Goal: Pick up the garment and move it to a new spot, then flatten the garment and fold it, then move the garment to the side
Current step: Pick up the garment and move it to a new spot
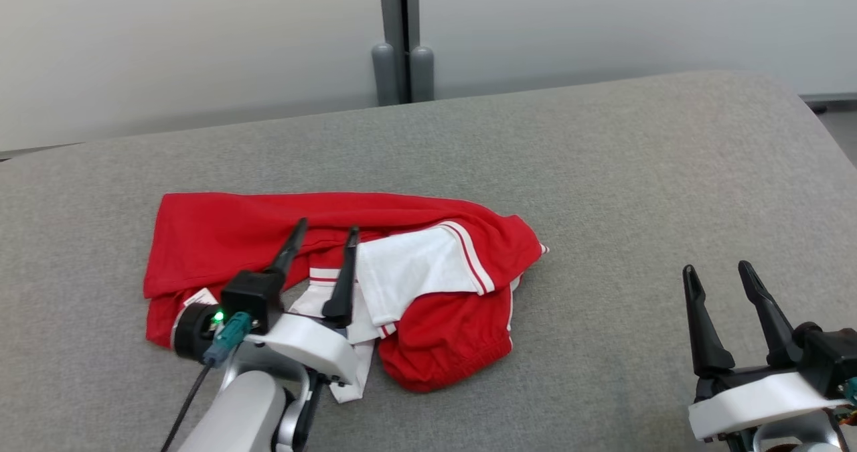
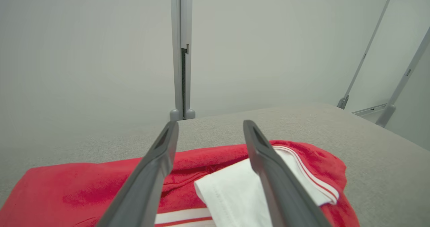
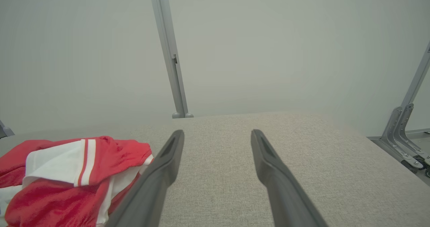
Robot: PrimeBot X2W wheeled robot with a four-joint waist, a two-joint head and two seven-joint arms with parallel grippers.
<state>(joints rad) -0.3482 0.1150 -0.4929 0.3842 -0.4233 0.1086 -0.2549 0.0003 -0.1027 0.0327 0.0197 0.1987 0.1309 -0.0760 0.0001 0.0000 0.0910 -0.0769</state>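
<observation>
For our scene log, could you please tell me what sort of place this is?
Probably a lab or test cell: a grey fabric-covered surface holds one red-and-white garment, plain pale panels joined by a metal post wall it in, and metal braces stand beside it.

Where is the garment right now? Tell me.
In the head view, the garment lies crumpled on the left half of the grey surface, beneath the open left gripper and well apart from the right gripper at lower right.

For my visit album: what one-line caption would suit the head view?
The open left tool poised above a crumpled red-and-white garment on a grey surface; the right tool open, off to the side.
</observation>
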